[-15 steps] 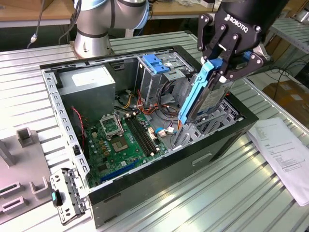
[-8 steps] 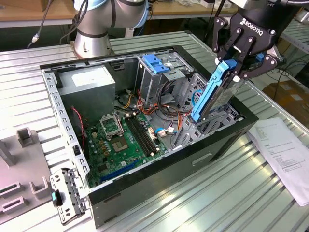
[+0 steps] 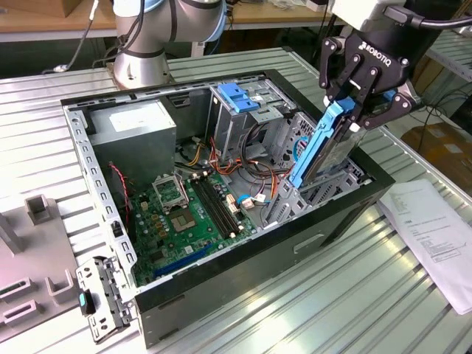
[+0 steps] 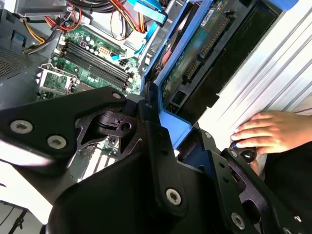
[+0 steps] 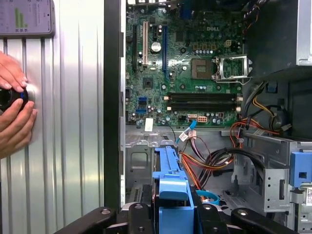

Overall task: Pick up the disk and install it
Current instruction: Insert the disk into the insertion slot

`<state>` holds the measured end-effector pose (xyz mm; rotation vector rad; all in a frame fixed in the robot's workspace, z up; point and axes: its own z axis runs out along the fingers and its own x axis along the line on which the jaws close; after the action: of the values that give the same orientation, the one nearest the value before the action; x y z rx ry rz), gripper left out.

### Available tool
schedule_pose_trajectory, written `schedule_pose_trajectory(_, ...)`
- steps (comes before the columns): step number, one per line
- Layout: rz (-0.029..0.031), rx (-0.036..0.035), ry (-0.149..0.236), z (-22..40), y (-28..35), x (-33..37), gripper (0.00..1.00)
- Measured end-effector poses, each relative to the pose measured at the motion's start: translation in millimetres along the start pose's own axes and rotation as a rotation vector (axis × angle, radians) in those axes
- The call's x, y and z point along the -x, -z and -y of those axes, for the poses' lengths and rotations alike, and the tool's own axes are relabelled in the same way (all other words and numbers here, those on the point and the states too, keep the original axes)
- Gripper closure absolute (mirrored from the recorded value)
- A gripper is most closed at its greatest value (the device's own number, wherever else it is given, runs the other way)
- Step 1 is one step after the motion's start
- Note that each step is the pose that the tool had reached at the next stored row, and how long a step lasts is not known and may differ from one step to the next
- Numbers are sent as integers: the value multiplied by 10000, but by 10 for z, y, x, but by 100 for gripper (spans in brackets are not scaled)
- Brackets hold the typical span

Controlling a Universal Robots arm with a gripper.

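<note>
The disk (image 3: 317, 151), a silver drive in a bright blue carrier rail, stands steeply tilted over the open computer case (image 3: 258, 258). Its lower end reaches into the grey drive bay (image 3: 295, 203) at the case wall on the exterior view's right. My gripper (image 3: 352, 118) is shut on the disk's upper end. In the second wrist view the disk (image 4: 195, 53) shows its circuit-board side and connector beyond my black fingers (image 4: 156, 141). In the first wrist view the blue carrier (image 5: 170, 180) sits between the fingers, above orange and black cables.
The motherboard (image 3: 188, 214) lies on the case floor. A drive cage with a blue latch (image 3: 240, 99) stands at the back. A person's hand (image 5: 12, 112) rests on a black knob beside the case. A paper sheet (image 3: 435, 228) lies at the exterior view's right, grey fixtures (image 3: 29, 243) at its left.
</note>
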<state>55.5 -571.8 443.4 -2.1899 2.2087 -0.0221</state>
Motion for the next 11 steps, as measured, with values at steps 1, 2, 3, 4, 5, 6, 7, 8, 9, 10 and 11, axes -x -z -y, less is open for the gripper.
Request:
schedule_pose_trajectory(1, 2, 1, -4, 7, -7, 1, 63)
schedule_pose_trajectory(2, 1, 0, -10, 10, -7, 2, 63)
schedule_pose_trajectory(3, -1, 1, -9, 11, -6, 2, 63)
schedule_pose_trajectory(4, -1, 1, -12, 12, 0, 2, 63)
schedule_pose_trajectory(5, -3, 0, -21, 13, 11, 4, 63)
schedule_pose_trajectory(6, -12, 0, -26, 13, 14, 9, 63)
schedule_pose_trajectory(7, -28, 0, -33, 14, 15, 15, 63)
schedule_pose_trajectory(8, -35, -1, -41, 13, 14, 39, 63)
schedule_pose_trajectory(9, -39, 0, -44, 13, 15, 73, 63)
schedule_pose_trajectory(10, -39, -1, -44, 13, 13, 76, 63)
schedule_pose_trajectory(11, -47, -1, -44, 13, 12, 75, 63)
